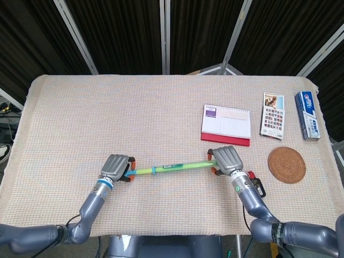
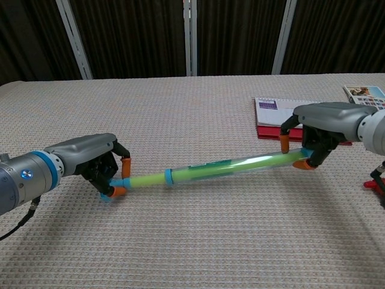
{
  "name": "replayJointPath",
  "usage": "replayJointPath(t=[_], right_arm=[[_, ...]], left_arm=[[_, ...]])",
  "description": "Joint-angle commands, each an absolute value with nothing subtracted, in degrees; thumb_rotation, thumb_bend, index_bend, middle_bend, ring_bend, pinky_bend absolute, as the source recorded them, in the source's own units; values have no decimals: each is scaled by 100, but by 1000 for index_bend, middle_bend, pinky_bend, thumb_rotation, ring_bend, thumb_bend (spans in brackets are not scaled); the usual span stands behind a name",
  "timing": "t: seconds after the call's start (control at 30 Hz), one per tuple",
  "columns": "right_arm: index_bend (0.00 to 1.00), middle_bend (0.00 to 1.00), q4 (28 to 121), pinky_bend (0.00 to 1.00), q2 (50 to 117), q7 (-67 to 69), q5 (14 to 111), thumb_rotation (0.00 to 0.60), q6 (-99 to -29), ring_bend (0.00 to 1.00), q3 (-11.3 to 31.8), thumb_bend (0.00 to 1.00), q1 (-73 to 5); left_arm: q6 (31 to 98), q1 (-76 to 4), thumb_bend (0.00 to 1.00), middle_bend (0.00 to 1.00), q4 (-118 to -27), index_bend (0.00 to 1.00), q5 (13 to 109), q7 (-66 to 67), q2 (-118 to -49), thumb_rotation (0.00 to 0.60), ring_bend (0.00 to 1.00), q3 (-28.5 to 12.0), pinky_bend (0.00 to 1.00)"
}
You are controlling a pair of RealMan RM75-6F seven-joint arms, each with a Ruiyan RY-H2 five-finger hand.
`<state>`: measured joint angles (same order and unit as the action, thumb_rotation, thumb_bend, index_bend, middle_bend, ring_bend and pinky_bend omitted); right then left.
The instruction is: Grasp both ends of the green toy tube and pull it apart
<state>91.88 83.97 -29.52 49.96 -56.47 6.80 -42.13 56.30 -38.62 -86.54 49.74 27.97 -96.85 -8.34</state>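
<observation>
The green toy tube (image 1: pixel 171 168) (image 2: pixel 210 171) stretches across the near part of the table, raised a little above the cloth, with a blue ring on it left of its middle. My left hand (image 1: pixel 117 167) (image 2: pixel 96 165) grips its left end, orange fingertips wrapped around the blue cap. My right hand (image 1: pixel 226 159) (image 2: pixel 322 125) grips the right end, which sits slightly higher. The tube's ends are still in view between the fingertips.
A red-edged desk calendar (image 1: pixel 226 124) (image 2: pixel 280 114) lies just behind my right hand. Further right are a picture card (image 1: pixel 272 116), a blue toothpaste box (image 1: pixel 307 115), a round woven coaster (image 1: pixel 287 165) and a small red and black object (image 1: pixel 256 184).
</observation>
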Motion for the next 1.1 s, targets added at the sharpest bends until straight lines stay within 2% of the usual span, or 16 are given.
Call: replayJointPath(t=[0.03, 0.57, 1.1], right_arm=[[682, 1000, 9230, 1000, 8334, -2899, 5019, 600, -5657, 1000, 693, 449, -4188], [692, 1000, 9348, 1000, 7635, -2330, 5292, 600, -5749, 1000, 807, 454, -3938], [699, 1000, 9099, 1000, 7326, -1918, 5321, 600, -5705, 1000, 908, 459, -3764]], left_arm=[[5652, -3869, 479, 837, -8680, 709, 4961, 2841, -9630, 600, 759, -816, 956], [5628, -3740, 482, 837, -8783, 732, 4883, 2667, -8937, 600, 759, -711, 956], [5529, -3665, 492, 837, -8597, 737, 4923, 2382, -8676, 600, 759, -660, 956]])
